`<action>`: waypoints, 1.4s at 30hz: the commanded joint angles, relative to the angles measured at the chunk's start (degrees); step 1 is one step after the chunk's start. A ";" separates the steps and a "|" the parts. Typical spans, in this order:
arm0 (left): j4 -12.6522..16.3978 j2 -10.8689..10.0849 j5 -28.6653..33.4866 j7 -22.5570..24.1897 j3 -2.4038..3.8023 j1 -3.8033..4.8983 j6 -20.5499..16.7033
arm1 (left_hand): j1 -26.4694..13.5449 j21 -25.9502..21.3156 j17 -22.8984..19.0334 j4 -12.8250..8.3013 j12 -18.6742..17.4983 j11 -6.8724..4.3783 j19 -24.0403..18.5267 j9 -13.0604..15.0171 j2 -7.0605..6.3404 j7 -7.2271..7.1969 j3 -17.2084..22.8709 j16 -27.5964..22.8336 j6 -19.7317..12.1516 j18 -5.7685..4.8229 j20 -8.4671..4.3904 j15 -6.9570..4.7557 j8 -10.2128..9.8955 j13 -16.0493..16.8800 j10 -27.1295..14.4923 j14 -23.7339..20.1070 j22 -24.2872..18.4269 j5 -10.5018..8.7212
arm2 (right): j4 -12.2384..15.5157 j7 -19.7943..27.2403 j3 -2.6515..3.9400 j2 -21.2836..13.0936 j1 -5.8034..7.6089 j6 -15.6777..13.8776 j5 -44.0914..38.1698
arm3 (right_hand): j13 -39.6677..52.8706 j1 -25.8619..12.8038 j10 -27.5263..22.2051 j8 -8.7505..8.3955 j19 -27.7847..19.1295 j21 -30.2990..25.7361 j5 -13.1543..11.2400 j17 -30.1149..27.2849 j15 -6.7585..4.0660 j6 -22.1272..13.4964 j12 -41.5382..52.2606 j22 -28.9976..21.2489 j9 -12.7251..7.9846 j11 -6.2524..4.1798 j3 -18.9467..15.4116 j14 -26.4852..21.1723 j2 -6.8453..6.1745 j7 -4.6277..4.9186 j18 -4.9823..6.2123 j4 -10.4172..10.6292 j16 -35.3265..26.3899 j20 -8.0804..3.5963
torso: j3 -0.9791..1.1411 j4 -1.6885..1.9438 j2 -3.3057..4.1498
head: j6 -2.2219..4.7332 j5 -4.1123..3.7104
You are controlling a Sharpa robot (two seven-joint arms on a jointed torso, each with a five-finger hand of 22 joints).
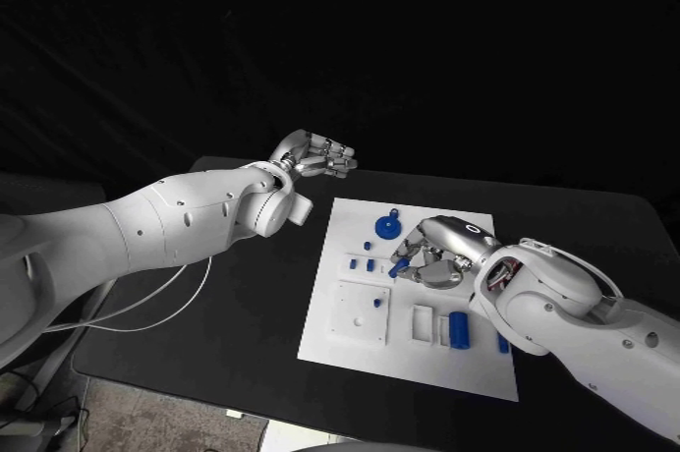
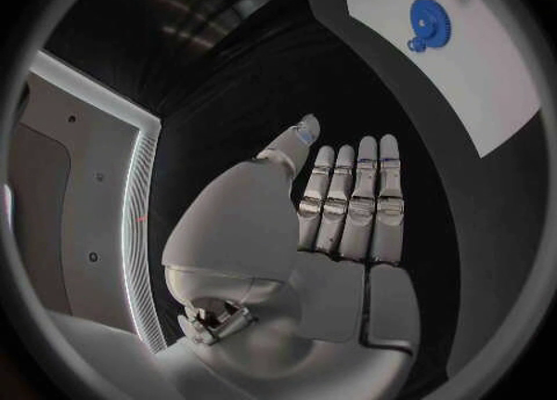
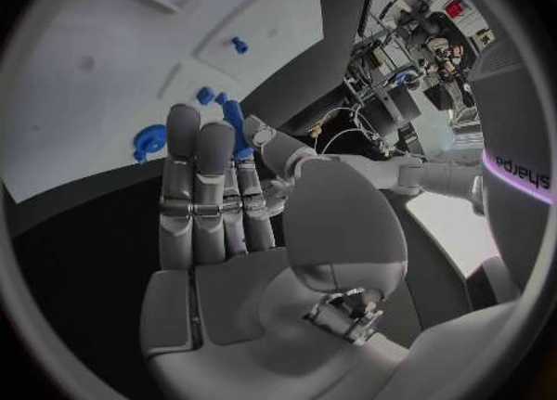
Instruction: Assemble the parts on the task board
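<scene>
Hands, two, inventoried with arms. My left hand (image 1: 314,156) is raised beyond the table's far left corner, well apart from the task board (image 1: 475,359); forearm comes in from the left and angles up toward it. From the left wrist camera its fingers (image 2: 352,198) lie straight and side by side, thumb alongside — nothing held.

My right hand (image 1: 432,253) hangs over the middle of the task board, forearm reaching in from the lower right, palm turned down toward the plate. A small blue peg (image 1: 400,266) shows at its fingertips; in the right wrist view the blue piece (image 3: 237,133) stands between the thumb and the fingers (image 3: 200,177), pinched there, the other fingers straight and close together.

Parts on the board: blue gear (image 1: 388,224) near the far edge, just beyond my right hand; small blue pieces (image 1: 363,263) in a row left of the fingertips; blue cylinder (image 1: 458,327) upright-lying near the near edge, beside a white block (image 1: 423,321); white square plate (image 1: 360,311) on the near left portion.

Table (image 1: 241,314): black, the board resting on it.
</scene>
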 commanded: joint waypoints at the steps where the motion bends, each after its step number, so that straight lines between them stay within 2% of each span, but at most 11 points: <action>1: -0.03 0.33 0.24 0.44 0.04 0.06 0.76 | -0.06 0.35 -0.06 0.10 0.35 0.11 0.32 -0.04 0.49 0.07 0.01 -0.26 0.03 0.89 -0.10 0.09 -0.05 -0.02 -0.24 -0.35 -0.05 0.06 | 0.13 1.98 -0.65 1.11 -0.35 -1.61 -1.99 | 0.05 0.20 1.37 0.22 2.00 0.23 0.22 0.07 -0.41 0.69 0.17 0.07 0.87 -0.95 0.07 -0.03 0.60 -0.51 0.81 -0.36 -0.20 -0.35 | 0.01 0.05 -0.02 | -0.15 0.55; 3: -0.08 0.49 0.24 0.45 0.04 0.06 0.78 | -0.06 0.35 -0.06 0.10 0.35 0.11 0.32 -0.04 0.49 0.07 0.01 -0.26 0.03 0.89 -0.10 0.09 -0.05 -0.02 -0.24 -0.35 -0.05 0.06 | 0.00 2.11 -1.69 2.11 -0.48 -1.86 -3.31 | 0.06 0.24 1.38 0.24 2.00 0.25 0.23 0.10 -0.39 0.71 0.18 0.14 0.92 -0.95 -0.05 0.00 0.65 -0.52 0.88 -0.50 -0.22 -0.29 | 0.02 0.07 0.01 | -0.26 0.86; 11: -0.15 0.88 0.24 0.45 0.03 0.06 0.83 | -0.11 0.36 -0.05 0.13 0.36 0.09 0.33 -0.04 0.52 0.07 0.03 -0.24 -0.05 0.88 -0.11 0.07 -0.06 -0.02 -0.15 -0.28 -0.12 0.06 | -1.14 2.19 -5.78 4.91 -0.63 -2.52 -6.86 | 0.05 0.26 1.42 0.24 2.01 0.29 0.22 0.14 -0.39 0.76 0.18 0.21 0.95 -0.96 -0.08 0.03 0.68 -0.54 0.87 -0.60 -0.19 -0.27 | 0.05 0.08 0.04 | -0.28 1.15; 14: -0.16 0.99 0.24 0.45 0.03 0.05 0.89 | -0.11 0.36 -0.05 0.13 0.36 0.09 0.33 -0.04 0.52 0.07 0.03 -0.24 -0.05 0.88 -0.11 0.07 -0.06 -0.02 -0.15 -0.28 -0.12 0.06 | -1.76 2.13 -6.88 5.74 -0.66 -2.75 -7.87 | 0.06 0.27 1.44 0.24 2.02 0.32 0.21 0.17 -0.38 0.78 0.18 0.26 0.96 -0.96 -0.04 0.02 0.69 -0.54 0.86 -0.68 -0.20 -0.27 | 0.06 0.10 0.04 | -0.38 1.27; 17: -0.16 1.07 0.24 0.44 0.03 0.05 0.93 | -0.11 0.36 -0.05 0.13 0.36 0.09 0.33 -0.04 0.52 0.07 0.03 -0.24 -0.05 0.88 -0.11 0.07 -0.06 -0.02 -0.15 -0.28 -0.12 0.06 | -2.37 1.99 -7.68 6.32 -0.71 -2.75 -8.70 | 0.05 0.26 1.45 0.23 2.02 0.34 0.21 0.19 -0.38 0.79 0.17 0.29 0.97 -0.97 -0.02 0.03 0.69 -0.55 0.84 -0.72 -0.18 -0.27 | 0.08 0.09 0.04 | -0.47 1.35; 24: -0.17 1.16 0.24 0.44 0.03 0.05 0.98 | -0.11 0.36 -0.05 0.13 0.36 0.09 0.33 -0.04 0.52 0.07 0.03 -0.24 -0.05 0.88 -0.11 0.07 -0.06 -0.02 -0.15 -0.28 -0.12 0.06 | -3.42 1.69 -9.18 7.04 -0.75 -2.50 -10.03 | 0.05 0.26 1.45 0.23 2.02 0.34 0.21 0.19 -0.38 0.79 0.17 0.29 0.97 -0.97 -0.02 0.03 0.69 -0.55 0.84 -0.72 -0.18 -0.27 | 0.10 -0.04 0.01 | -0.60 1.42; 29: -0.15 1.25 0.24 0.42 0.03 0.04 1.03 | -0.11 0.36 -0.05 0.13 0.36 0.09 0.33 -0.04 0.52 0.07 0.03 -0.24 -0.05 0.88 -0.11 0.07 -0.06 -0.02 -0.15 -0.28 -0.12 0.06 | -3.99 1.39 -10.22 7.46 -0.76 -2.55 -11.02 | 0.05 0.21 1.49 0.23 2.00 0.39 0.21 0.24 -0.39 0.82 0.18 0.39 0.98 -0.97 0.05 0.04 0.71 -0.55 0.78 -0.85 -0.16 -0.28 | 0.14 0.06 0.02 | -0.70 1.32; 33: -0.12 1.26 0.24 0.41 0.03 0.04 1.05 | -0.11 0.36 -0.05 0.14 0.36 0.09 0.33 -0.04 0.52 0.07 0.03 -0.24 -0.05 0.88 -0.11 0.07 -0.06 -0.02 -0.15 -0.29 -0.12 0.06 | -4.16 1.13 -10.55 7.61 -0.76 -2.70 -11.67 | 0.05 0.19 1.51 0.23 2.00 0.41 0.18 0.27 -0.40 0.86 0.18 0.46 0.98 -0.98 0.10 0.04 0.71 -0.57 0.74 -0.95 -0.14 -0.30 | 0.14 0.04 0.03 | -0.76 1.34; 42: -0.06 1.19 0.24 0.39 0.02 0.03 1.04 | -0.19 0.37 -0.06 0.20 0.34 0.09 0.35 -0.04 0.49 0.10 0.05 -0.26 -0.14 0.86 -0.11 0.08 -0.06 -0.02 -0.17 -0.32 -0.24 0.05 | -4.53 0.64 -10.87 7.63 -0.76 -2.10 -12.47 | 0.05 0.17 1.56 0.23 1.98 0.45 0.15 0.33 -0.43 0.92 0.17 0.59 0.94 -1.00 0.13 0.02 0.72 -0.58 0.64 -1.09 -0.15 -0.36 | 0.05 -0.03 0.03 | -0.86 1.35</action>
